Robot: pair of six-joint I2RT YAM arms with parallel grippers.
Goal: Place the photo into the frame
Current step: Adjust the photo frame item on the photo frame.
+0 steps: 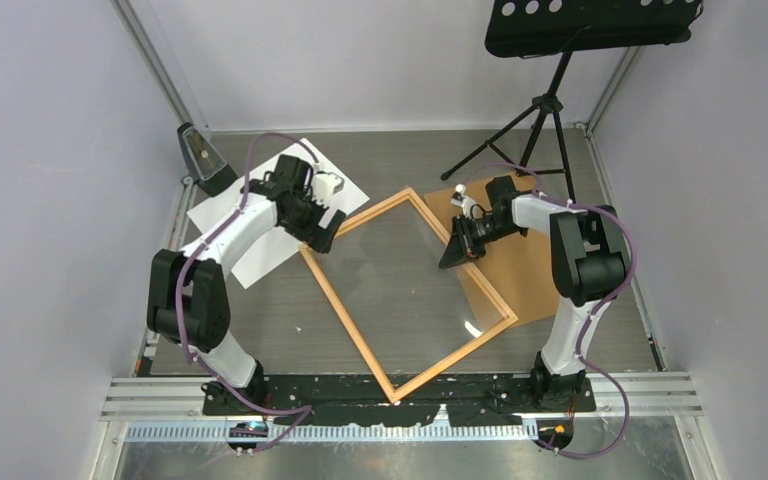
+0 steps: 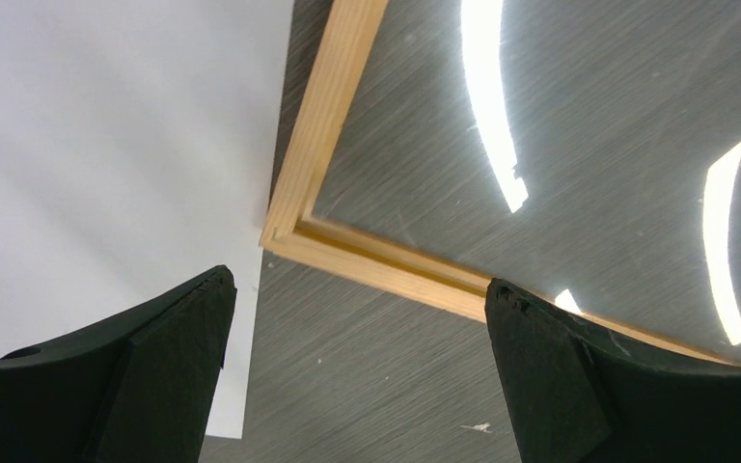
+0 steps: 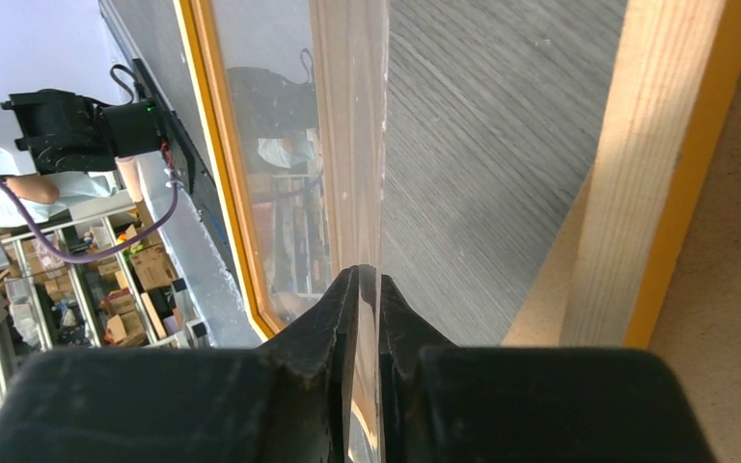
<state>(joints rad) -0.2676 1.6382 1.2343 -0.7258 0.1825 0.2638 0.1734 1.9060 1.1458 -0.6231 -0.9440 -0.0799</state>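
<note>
The orange frame [image 1: 348, 323] lies flat on the table as a diamond between the arms. The photo [image 1: 265, 250] lies white side up at the back left, partly under my left arm. My left gripper [image 1: 325, 235] is open and empty just above the frame's left corner [image 2: 328, 125], with the photo [image 2: 106, 145] beside it. My right gripper [image 1: 455, 255] is shut on the edge of the clear sheet [image 3: 347, 145], which sits over the frame's opening [image 1: 410, 280]. The frame's right rail [image 3: 656, 164] runs beside the pinched edge.
The brown backing board [image 1: 530, 270] lies under the frame's right side, by the right arm. A black music stand [image 1: 550, 110] stands at the back right. A small dark wedge-shaped object [image 1: 200, 155] leans in the back left corner. Walls close in on both sides.
</note>
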